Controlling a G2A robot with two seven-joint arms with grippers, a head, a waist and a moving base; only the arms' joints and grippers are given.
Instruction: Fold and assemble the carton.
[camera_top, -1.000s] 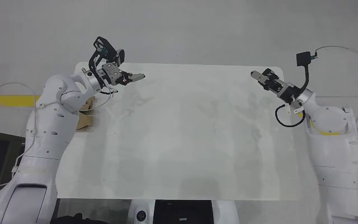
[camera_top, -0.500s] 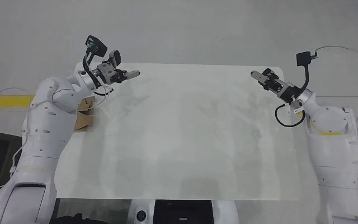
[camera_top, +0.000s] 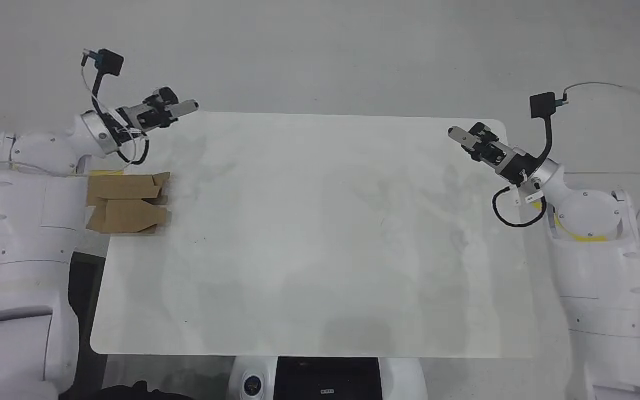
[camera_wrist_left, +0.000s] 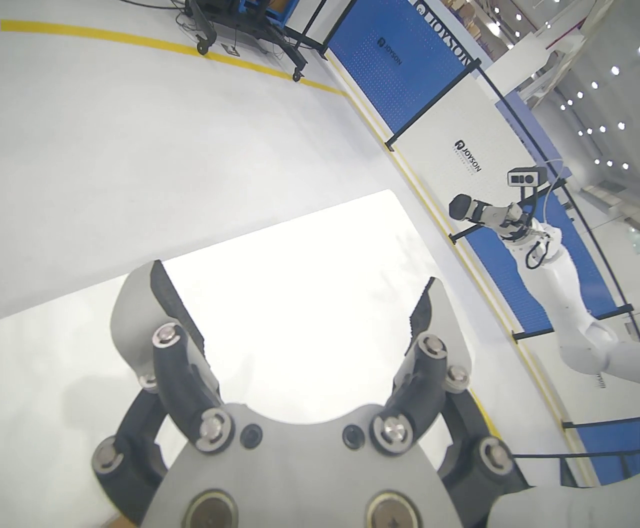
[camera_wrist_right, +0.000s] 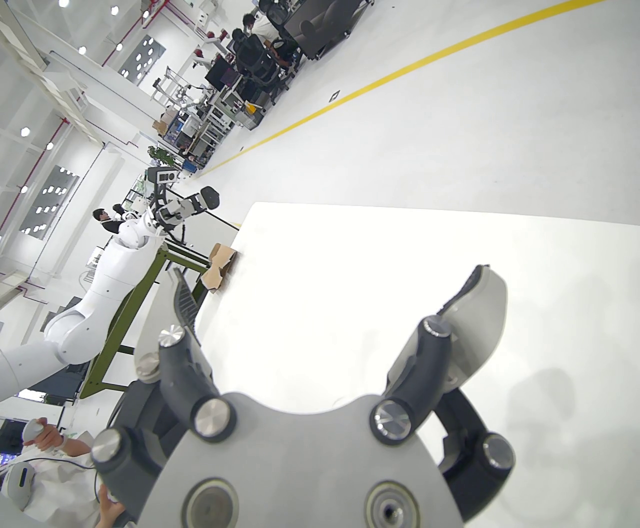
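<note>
A flat brown carton (camera_top: 127, 202) lies unfolded at the table's left edge, partly overhanging it; in the right wrist view the carton (camera_wrist_right: 220, 267) shows far off at that same edge. My left gripper (camera_top: 184, 105) hangs open just past the table's far-left corner, up and away from the carton, and in its own view the left gripper (camera_wrist_left: 295, 290) holds nothing. My right gripper (camera_top: 458, 132) stands open over the far-right corner; the right gripper (camera_wrist_right: 327, 292) is empty.
The white table (camera_top: 320, 260) is bare apart from the carton. A green-framed stand (camera_wrist_right: 145, 300) sits beside the table's left edge under the carton side.
The left arm has swung back and to the left, off the table's far-left part to beyond its corner, uncovering most of the carton. The right arm has stayed still.
</note>
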